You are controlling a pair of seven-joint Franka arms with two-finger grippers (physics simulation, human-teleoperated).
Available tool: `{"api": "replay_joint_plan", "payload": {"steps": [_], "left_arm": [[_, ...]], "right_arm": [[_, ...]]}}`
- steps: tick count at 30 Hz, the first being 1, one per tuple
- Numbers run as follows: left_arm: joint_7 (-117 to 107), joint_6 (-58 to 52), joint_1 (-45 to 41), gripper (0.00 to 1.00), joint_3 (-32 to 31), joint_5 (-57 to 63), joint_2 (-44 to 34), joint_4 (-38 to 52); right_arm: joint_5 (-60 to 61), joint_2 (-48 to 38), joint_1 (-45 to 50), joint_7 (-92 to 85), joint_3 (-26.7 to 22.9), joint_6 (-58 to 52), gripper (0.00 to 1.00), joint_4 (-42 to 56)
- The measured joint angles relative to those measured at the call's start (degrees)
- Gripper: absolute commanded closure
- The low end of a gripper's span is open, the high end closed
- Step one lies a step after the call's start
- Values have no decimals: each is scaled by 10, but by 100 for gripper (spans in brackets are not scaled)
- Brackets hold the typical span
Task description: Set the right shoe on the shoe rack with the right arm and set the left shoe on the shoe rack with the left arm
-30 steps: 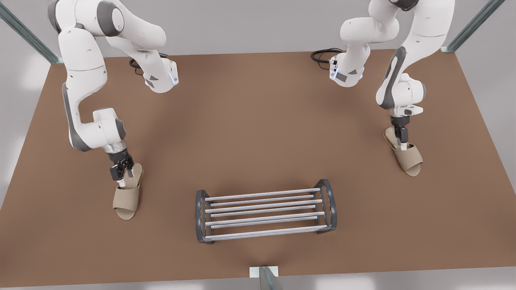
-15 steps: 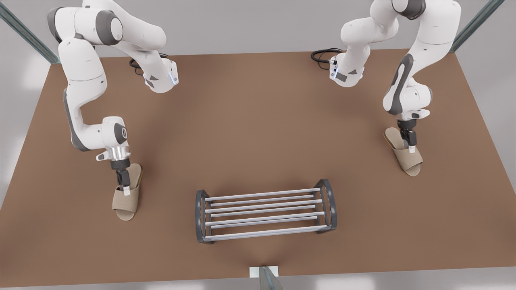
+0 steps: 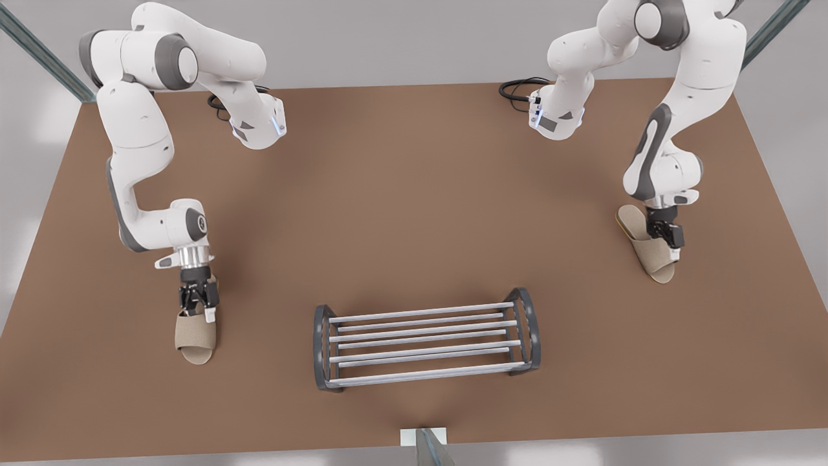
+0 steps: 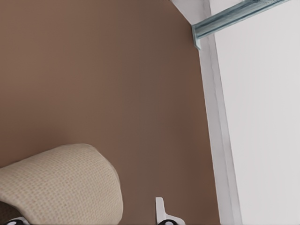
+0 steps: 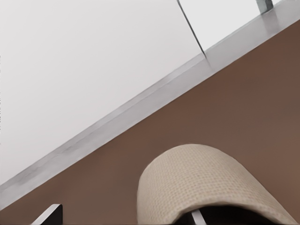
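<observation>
Both pairs of jaws are spread: left gripper (image 3: 198,314) straddles the left shoe (image 3: 194,336), right gripper (image 3: 669,249) the right shoe (image 3: 656,262) (one finger under each strap, I judge). Close squarely before lifting; the shoe rack (image 3: 424,346) sits well apart from both.

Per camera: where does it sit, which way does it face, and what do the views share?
Front view: high, opposite the arm bases, looking down on the table, shoe rack and both arms; left gripper at the left shoe, right gripper at the right shoe.
Left wrist view: on the left wrist, facing past the left shoe's toe to the table edge; a fingertip shows.
Right wrist view: the same at the right shoe; a fingertip shows.
Shared: each wrist view's shoe and the table also appear in the front view.
</observation>
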Motion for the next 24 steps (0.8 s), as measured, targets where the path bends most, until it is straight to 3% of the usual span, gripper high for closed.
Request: {"api": "replay_joint_plan", "payload": {"steps": [1,3,5,6,10,16,19,24], "left_arm": [[-5,0,1,10,-1,0,1,1],[-13,2,2,10,-4,0,5,2],[-20,3,2,10,-7,0,8,2],[-24,3,2,10,-7,0,8,2],[-36,4,5,21,-8,0,8,2],[-49,5,6,26,-8,0,10,2],[-55,6,7,27,-8,0,10,4],[-61,7,11,28,-8,0,15,17]], "right_arm": [[0,0,0,-8,0,-1,18,1],[0,0,0,-22,0,-4,23,3],[-1,1,0,-33,0,-6,40,3],[-2,0,0,-37,0,-7,69,3],[-8,-1,0,-48,1,-9,77,4],[-6,-75,-10,-64,36,58,78,8],[-7,-165,-2,-54,86,168,79,4],[-6,-241,10,-3,234,331,79,-1]]}}
